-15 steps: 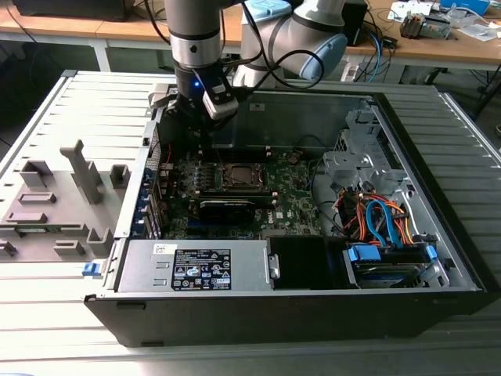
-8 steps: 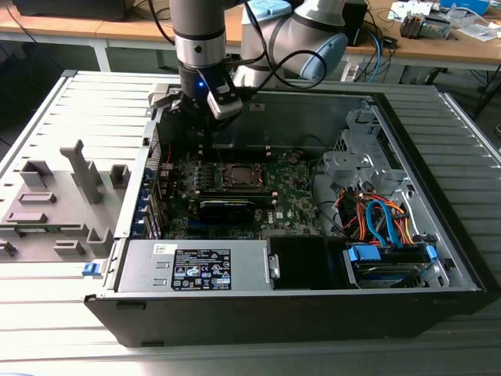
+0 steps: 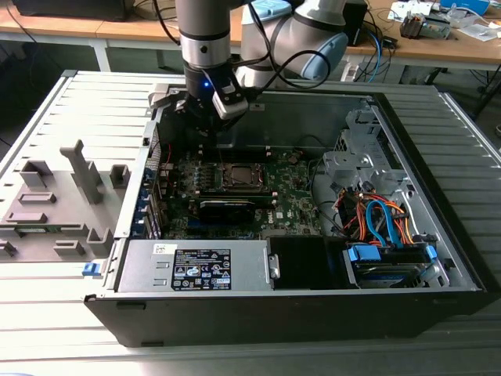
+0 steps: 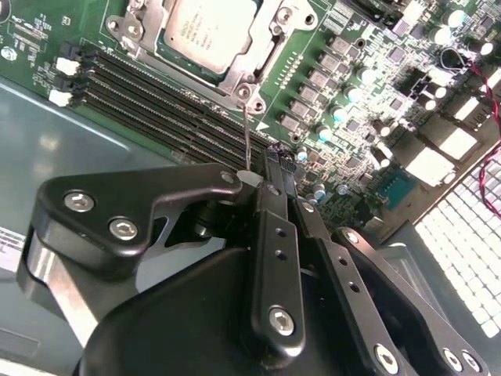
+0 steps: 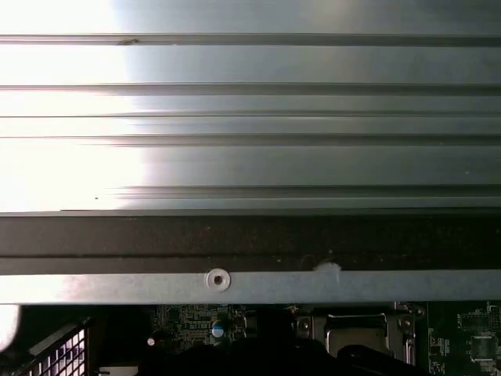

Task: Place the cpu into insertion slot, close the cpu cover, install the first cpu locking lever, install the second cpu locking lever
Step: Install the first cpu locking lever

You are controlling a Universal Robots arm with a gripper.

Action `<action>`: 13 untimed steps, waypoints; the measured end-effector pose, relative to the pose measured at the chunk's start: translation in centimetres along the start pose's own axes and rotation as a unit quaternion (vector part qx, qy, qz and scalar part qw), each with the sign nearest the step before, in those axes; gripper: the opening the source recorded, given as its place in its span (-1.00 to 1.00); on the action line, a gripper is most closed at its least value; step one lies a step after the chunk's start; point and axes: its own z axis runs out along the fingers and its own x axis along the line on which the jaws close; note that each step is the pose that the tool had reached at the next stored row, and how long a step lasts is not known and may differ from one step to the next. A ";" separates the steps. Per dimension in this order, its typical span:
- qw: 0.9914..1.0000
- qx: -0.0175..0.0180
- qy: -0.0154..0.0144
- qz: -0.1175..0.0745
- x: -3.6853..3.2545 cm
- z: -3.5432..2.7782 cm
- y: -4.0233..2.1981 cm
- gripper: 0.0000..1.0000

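In the second wrist view the cpu [image 4: 207, 31] lies flat in the insertion slot [image 3: 239, 174], its silvery face showing through the window of the cpu cover [image 4: 235, 78], which lies down over it. A thin wire locking lever [image 4: 246, 129] rises from the socket's corner to the tip of my gripper [image 4: 278, 160]. The black fingers [image 4: 274, 227] are shut together, and the lever's free end rests against their side. In the exterior view the gripper [image 3: 209, 137] hangs over the motherboard just beyond the socket, near the case's far wall.
The open computer case [image 3: 423, 301] lies on a slatted table. Black memory slots [image 4: 156, 90] run beside the socket. A long black card [image 3: 227, 207] sits nearer than it. A power supply [image 3: 196, 266] and cables [image 3: 376, 215] fill the near side. A grey fixture [image 3: 55, 204] stands outside.
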 end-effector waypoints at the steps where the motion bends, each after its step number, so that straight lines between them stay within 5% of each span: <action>1: 1.000 0.000 0.000 0.000 -0.13 0.01 0.00 -0.79; 13: 1.000 0.000 0.000 0.000 -1.16 0.04 0.01 -0.79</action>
